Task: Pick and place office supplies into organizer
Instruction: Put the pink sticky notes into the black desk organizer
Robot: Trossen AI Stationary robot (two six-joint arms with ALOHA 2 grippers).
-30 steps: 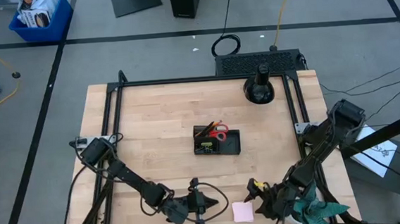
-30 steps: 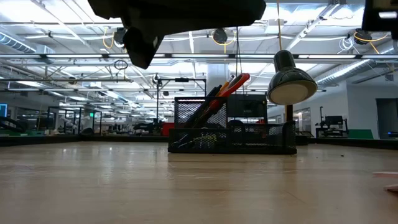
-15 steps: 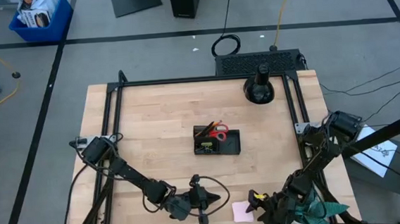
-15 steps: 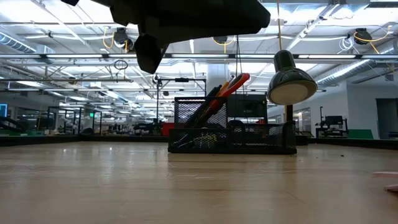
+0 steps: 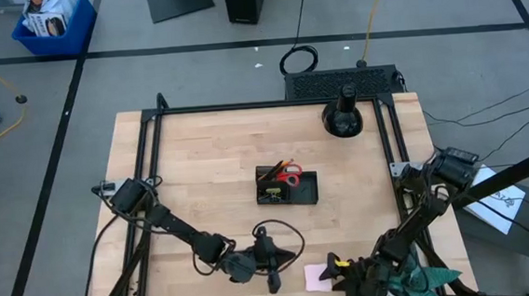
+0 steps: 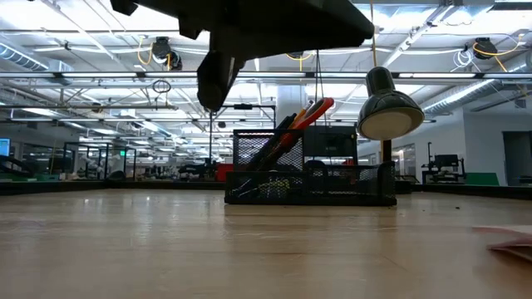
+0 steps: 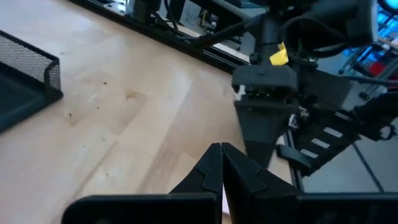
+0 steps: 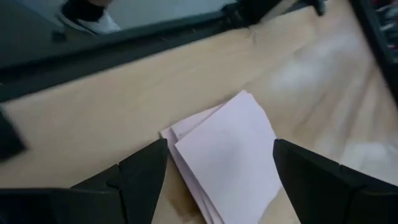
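Observation:
The pink sticky-note pad (image 8: 224,149) lies flat on the table near its front edge (image 5: 315,278). My right gripper (image 8: 217,171) is open and low over it, one finger on either side of the pad. Just to its left, my left gripper (image 5: 273,273) is shut with nothing in it and hovers above the table, its fingertips (image 7: 221,163) pointing toward my right gripper. The black mesh organizer (image 5: 287,186) stands at the table's middle, with red-handled scissors (image 5: 292,174) and orange pencils (image 6: 293,120) sticking up out of it. My right gripper's open fingers (image 8: 140,171) come slanting down from the table's right and stand on either side of the pink pad's edges (image 8: 171,140). I cannot tell whether they touch it. The pad lies flat on the table.
A black domed lamp (image 5: 342,116) stands at the far right of the table. A crumpled teal cloth lies at the near right corner, under my right arm. A black frame rail (image 5: 243,106) runs around the table. Bare wood lies left of the organizer.
My right gripper has come down toward the pink pad and the table's near edge, rolling as it sank, and has stayed open. My left gripper has drifted a little toward the table's right and rolled, staying shut.

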